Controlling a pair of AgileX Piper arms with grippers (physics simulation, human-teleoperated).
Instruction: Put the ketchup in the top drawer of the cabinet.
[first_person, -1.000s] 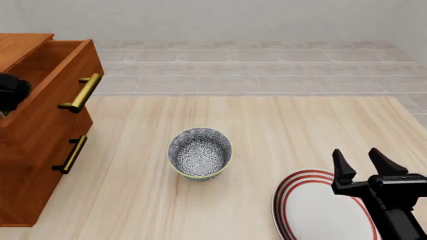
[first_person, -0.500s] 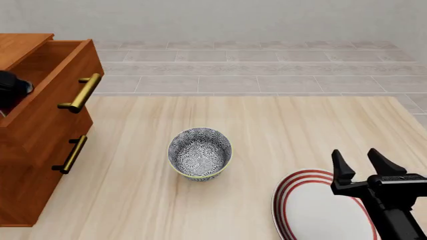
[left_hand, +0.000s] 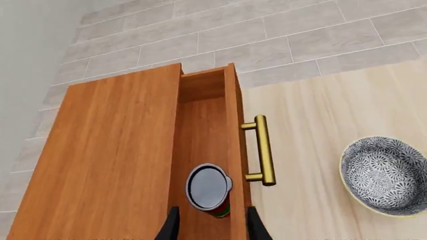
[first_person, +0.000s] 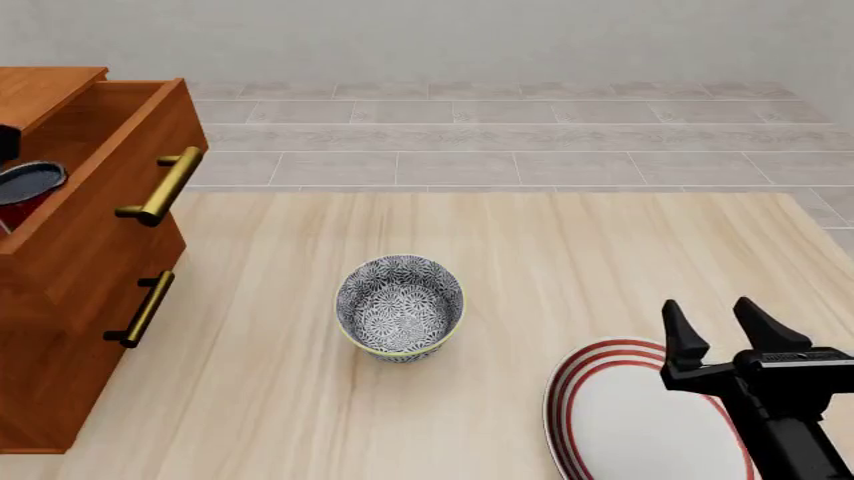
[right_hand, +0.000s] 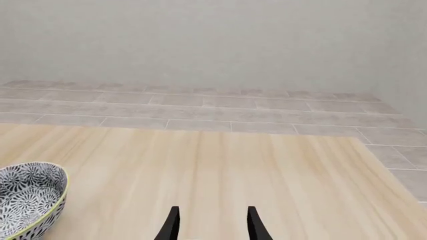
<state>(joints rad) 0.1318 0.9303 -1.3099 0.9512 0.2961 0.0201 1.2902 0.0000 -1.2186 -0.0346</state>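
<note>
The cabinet (left_hand: 113, 160) stands at the table's left edge, its top drawer (left_hand: 203, 150) pulled out so the cavity is open from above; that is what lets a bottle go in from overhead. The lower drawer (first_person: 94, 330) sits closed beneath it, its brass handle (first_person: 142, 308) standing out from the front. The wooden table (first_person: 561, 260) carries a red-ringed white plate (first_person: 627, 420) near the right arm and a grey patterned bowl (first_person: 399, 305) about midway, well apart from the cabinet, so neither is in the way of the drawer.

The ketchup (left_hand: 209, 189) is inside the top drawer, cap up, close to the drawer front and just behind its brass bar handle (left_hand: 261, 150). It appears to stand free, so the placing looks done; I judge the remaining work to be clearing the arm, and closing the drawer if wanted.

The left gripper (left_hand: 209, 227) hangs directly above the bottle, jaws spread wider than the cap and touching nothing. The right gripper (first_person: 721, 340) is parked over the plate, jaws also spread and empty, out of the action.

The left wrist view alone looks down into the drawer and shows the bottle's place between its walls. The front view shows only a sliver of cap and red body at its left edge, yet it alone shows both drawers and the plate. The right wrist view shows bare table, part of the bowl, and tiled floor beyond.
</note>
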